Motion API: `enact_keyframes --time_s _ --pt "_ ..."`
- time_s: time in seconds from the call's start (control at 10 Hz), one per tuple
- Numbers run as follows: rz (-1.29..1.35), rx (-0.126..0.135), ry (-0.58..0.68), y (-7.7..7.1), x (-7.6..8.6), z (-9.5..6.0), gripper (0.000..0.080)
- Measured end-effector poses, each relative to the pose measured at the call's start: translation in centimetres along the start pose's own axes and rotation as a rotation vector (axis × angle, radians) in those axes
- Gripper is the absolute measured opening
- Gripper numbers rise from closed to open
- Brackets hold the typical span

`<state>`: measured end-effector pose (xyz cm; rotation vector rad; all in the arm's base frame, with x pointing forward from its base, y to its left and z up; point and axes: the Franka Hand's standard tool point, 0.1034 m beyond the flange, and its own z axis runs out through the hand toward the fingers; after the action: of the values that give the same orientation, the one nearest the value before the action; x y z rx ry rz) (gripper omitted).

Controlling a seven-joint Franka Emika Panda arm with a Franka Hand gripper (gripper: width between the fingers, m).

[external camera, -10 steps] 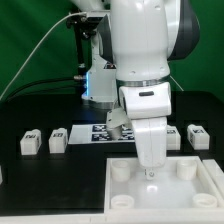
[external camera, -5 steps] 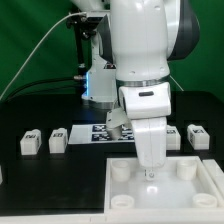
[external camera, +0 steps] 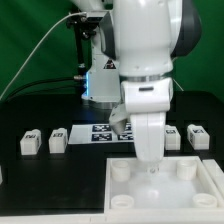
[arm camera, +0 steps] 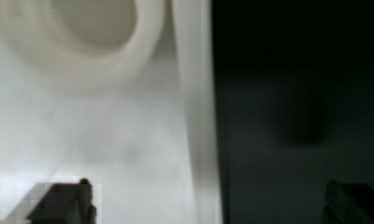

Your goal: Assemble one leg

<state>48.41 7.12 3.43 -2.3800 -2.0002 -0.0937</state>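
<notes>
The large white panel with round corner sockets lies at the front of the black table. My gripper hangs low over its far edge. In the wrist view the gripper is open. One finger is over the white panel and the other is over the black table, with the panel's edge between them and a round socket ahead. It holds nothing. Small white legs with tags sit in a row: two on the exterior view's left, two on its right.
The marker board lies flat behind the panel, partly hidden by the arm. A lit device and a green backdrop stand at the back. A cable arcs down at the exterior view's left.
The arm has shifted a little above the panel's far edge. Nothing was taken hold of or let go.
</notes>
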Motion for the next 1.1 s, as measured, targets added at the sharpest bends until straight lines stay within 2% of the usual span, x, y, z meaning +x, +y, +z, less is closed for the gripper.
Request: enact_keyframes --time_s 0.3,0.5,0.8,0.9,1.1 --pt "0.431 -0.021 -0.003 -1.2 4.6 -3.3 0.0649" --pt "0.683 -0.024 0.013 -2.5 7.7 -3.4 0.0649" --pt "0.951 -0.009 0.025 -2.4 7.4 -3.3 0.0649" --pt "1.117 0.004 0.031 -2.7 7.8 -3.2 0.0649" --pt "1.331 0.034 0.025 -4.5 9.3 -2.5 0.0649"
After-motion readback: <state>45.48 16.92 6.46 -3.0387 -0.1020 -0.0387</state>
